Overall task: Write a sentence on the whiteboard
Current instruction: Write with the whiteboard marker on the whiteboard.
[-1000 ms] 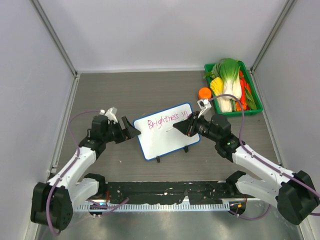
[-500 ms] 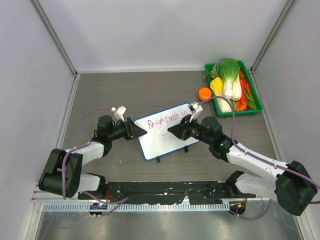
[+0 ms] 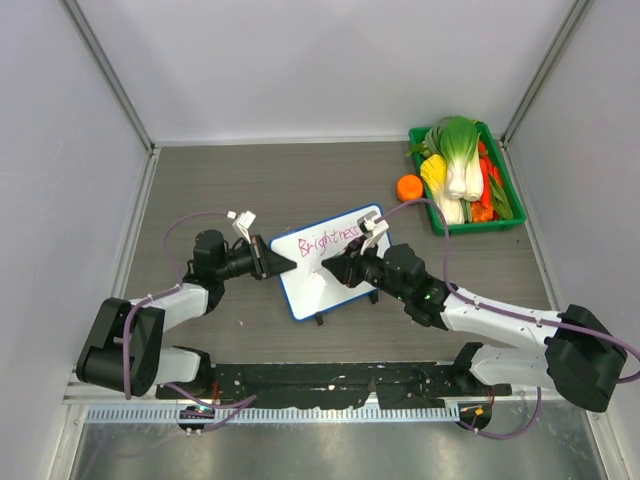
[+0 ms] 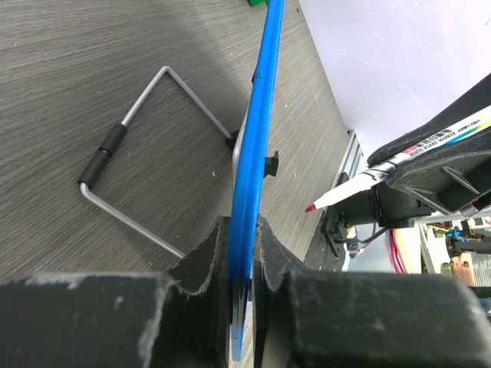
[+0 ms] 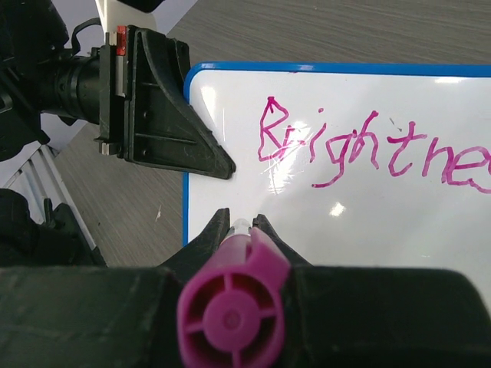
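Note:
The whiteboard (image 3: 335, 275) stands tilted at the table's middle; its thin blue frame (image 4: 257, 138) runs edge-on through the left wrist view. My left gripper (image 3: 284, 259) (image 4: 244, 238) is shut on the board's left edge, both fingers pressed against the frame. The sentence (image 3: 322, 241) (image 5: 368, 149) is pink handwriting; "Brightness" is the part that shows. My right gripper (image 3: 336, 268) (image 5: 241, 222) is shut on a pink marker (image 5: 234, 307) (image 4: 399, 157). The marker's tip hovers close to the white surface (image 5: 368, 222), below the "B", near the left edge.
A green basket (image 3: 497, 222) of vegetables sits at the back right, with an orange (image 3: 409, 186) beside it. Behind the board a bent wire stand (image 4: 130, 176) lies on the wood-grain table. Grey walls close in both sides and the back.
My left gripper has moved right onto the board's left edge and closed on it. My right gripper carried the marker left, from below the middle of the written line to below its start.

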Controlling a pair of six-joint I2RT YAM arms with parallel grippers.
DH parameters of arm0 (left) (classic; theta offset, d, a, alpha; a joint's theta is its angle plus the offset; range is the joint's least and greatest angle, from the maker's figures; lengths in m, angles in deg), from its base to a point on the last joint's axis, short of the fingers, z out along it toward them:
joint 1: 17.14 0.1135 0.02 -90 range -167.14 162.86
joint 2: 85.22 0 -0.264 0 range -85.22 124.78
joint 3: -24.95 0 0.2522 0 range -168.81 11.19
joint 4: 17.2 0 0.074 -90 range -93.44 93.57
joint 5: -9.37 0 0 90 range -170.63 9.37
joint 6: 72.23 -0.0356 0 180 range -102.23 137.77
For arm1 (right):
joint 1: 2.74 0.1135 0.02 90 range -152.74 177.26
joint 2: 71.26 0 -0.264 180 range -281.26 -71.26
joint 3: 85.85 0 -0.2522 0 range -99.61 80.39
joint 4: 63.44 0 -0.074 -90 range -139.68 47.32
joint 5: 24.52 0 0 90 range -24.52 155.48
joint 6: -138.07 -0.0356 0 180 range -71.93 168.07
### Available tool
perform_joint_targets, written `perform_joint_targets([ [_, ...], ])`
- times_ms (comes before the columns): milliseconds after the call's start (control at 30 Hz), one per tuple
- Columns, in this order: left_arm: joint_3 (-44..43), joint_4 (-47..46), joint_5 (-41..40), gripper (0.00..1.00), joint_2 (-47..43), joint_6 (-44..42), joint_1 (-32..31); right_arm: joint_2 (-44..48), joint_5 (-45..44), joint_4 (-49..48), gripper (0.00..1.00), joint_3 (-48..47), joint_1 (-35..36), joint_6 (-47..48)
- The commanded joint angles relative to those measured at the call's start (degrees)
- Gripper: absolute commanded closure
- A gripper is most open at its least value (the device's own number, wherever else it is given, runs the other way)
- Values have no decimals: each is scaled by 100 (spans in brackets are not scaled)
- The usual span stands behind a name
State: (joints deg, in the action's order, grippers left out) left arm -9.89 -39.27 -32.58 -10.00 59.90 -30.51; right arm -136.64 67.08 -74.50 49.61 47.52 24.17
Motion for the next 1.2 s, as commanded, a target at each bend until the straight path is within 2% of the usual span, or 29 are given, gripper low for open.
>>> perform_joint_targets([
  [0,7,665,-551,100,-7,-689,18,-123,-828,-603,99,-288,221,289],
  [300,43,516,-455,100,80,-618,27,-483,-1206,-902,99,-393,441,386],
  [1167,69,411,-376,100,89,-583,18,-959,-1277,-867,99,-384,511,290],
])
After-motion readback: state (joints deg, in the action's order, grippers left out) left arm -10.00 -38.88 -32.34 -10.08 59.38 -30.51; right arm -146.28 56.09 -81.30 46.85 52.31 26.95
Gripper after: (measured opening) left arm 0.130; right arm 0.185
